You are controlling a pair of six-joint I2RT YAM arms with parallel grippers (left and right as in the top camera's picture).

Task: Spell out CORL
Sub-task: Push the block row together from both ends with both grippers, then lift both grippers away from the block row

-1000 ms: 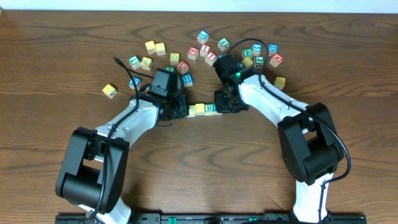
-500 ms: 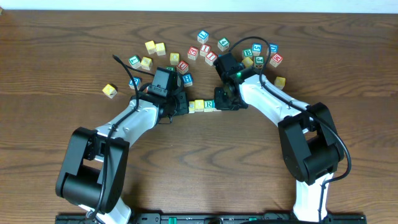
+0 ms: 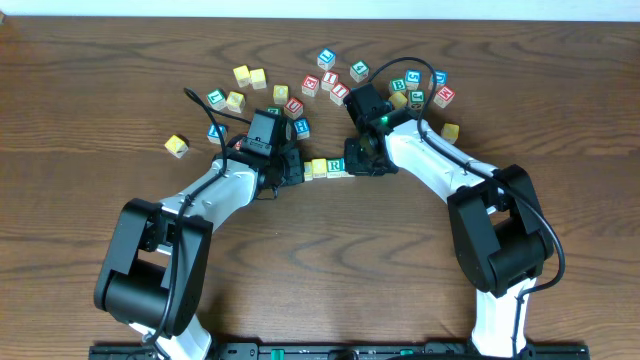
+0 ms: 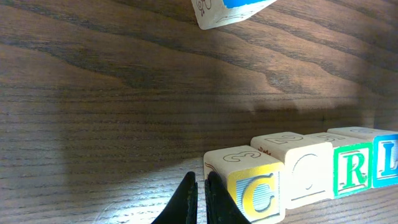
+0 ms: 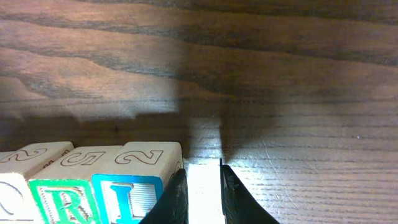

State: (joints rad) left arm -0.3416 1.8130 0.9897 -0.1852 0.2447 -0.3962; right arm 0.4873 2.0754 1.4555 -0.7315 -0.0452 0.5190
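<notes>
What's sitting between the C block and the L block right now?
The O block and the R block, side by side, in the left wrist view.

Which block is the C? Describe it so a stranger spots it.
On the table, find the short row of blocks near the middle. The C block sits at the end beside the left gripper. Only its top face is yellow.

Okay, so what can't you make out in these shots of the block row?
Overhead: the C block and L block are mostly hidden under the left tool and right tool.
Left wrist: the L block is cut by the right edge; a loose block is cut by the top edge, its letter unreadable.
Right wrist: the O block is cut by the left edge; the C block is out of frame.
</notes>
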